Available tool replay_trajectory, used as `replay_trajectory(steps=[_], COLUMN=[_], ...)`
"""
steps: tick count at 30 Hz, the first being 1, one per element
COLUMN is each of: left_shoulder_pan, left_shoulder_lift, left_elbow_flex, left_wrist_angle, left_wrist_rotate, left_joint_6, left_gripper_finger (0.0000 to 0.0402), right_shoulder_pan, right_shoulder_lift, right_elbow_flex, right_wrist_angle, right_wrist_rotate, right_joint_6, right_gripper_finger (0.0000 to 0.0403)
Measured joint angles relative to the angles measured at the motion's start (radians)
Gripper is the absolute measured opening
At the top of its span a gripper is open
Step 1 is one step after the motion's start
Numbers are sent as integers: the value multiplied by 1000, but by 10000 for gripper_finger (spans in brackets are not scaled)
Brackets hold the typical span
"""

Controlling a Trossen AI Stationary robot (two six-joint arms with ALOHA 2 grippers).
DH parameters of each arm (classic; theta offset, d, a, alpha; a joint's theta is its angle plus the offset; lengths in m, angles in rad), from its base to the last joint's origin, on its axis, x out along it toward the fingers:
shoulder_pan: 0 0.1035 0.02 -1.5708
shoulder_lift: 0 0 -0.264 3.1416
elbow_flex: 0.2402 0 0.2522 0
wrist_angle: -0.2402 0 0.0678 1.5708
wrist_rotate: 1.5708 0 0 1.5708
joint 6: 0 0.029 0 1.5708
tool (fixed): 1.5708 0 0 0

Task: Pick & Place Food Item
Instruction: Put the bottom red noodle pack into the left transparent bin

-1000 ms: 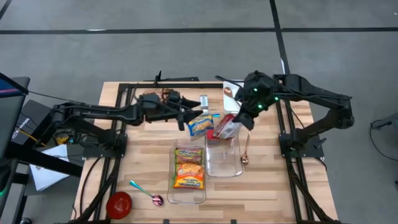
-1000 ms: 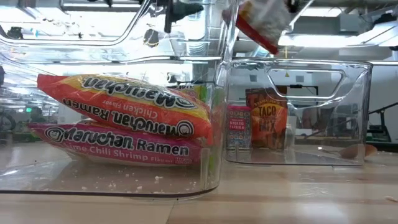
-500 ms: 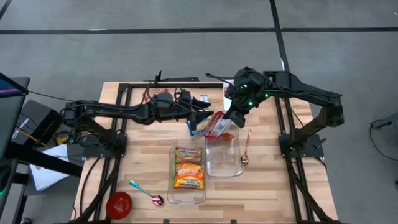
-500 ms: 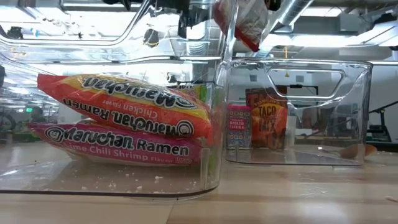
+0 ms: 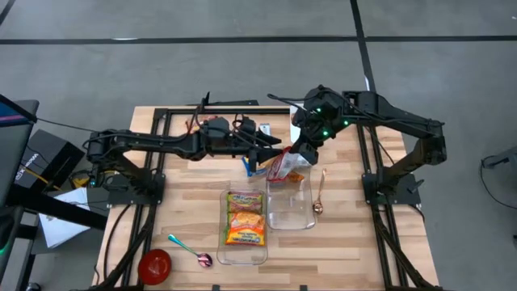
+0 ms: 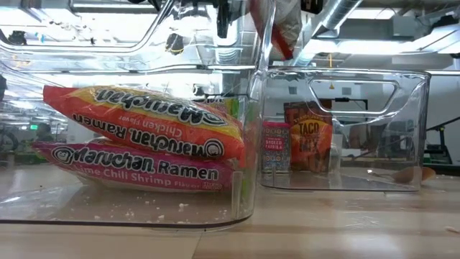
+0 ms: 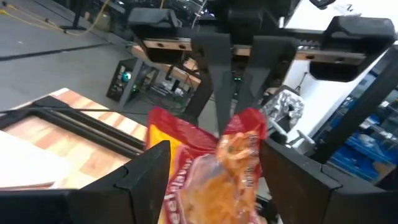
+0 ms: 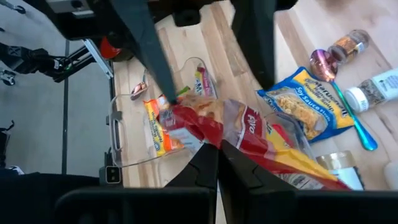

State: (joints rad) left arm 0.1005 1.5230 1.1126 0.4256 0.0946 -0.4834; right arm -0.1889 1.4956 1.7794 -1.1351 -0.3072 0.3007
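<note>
Holding one red packet (image 5: 287, 165), the right gripper meets the left above two bins (image 5: 291, 212).

Red-and-orange snack bag (image 5: 287, 164) (white lettering); orange and pink ramen packs (image 6: 144, 140); blue-yellow packet (image 8: 305, 106).

A small round red bowl (image 5: 154, 264) sits at the wooden table's (image 5: 347, 242) front left corner. Just beside it lies a teal-handled spoon (image 5: 187, 250). A copper-coloured metal spoon (image 5: 319, 194) lies right of the clear bins.
</note>
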Motion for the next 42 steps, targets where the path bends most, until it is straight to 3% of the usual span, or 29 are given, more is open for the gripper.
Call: replay_trajectory(steps=[11,15,25,28,34,42], left_shoulder_pan=[21,42,97,98,97,93], left_shoulder_lift=[-12,-29,-51,-48,-48,-48], left_elbow_flex=[0,-2,-1,-1,-1,-1], left_wrist_angle=[1,-7,43,41,99,104], left_wrist_rotate=[18,84,322,342,350,362], left_joint_6=[4,4,-102,-104,-105,-105], left_gripper_finger=[240,240,240,240,247,260], right_shoulder_pan=[15,19,62,79,109,143], right_shoulder_lift=[-12,-33,-106,-119,-112,-78], right_elbow_flex=[0,0,-1,0,0,-1], right_wrist_angle=[1,-15,26,29,54,157], right_wrist_rotate=[-35,-54,-144,-164,-299,-362], right_joint_6=[-63,-107,-535,-667,-901,-963], right_gripper_finger=[0,0,0,0,0,0])
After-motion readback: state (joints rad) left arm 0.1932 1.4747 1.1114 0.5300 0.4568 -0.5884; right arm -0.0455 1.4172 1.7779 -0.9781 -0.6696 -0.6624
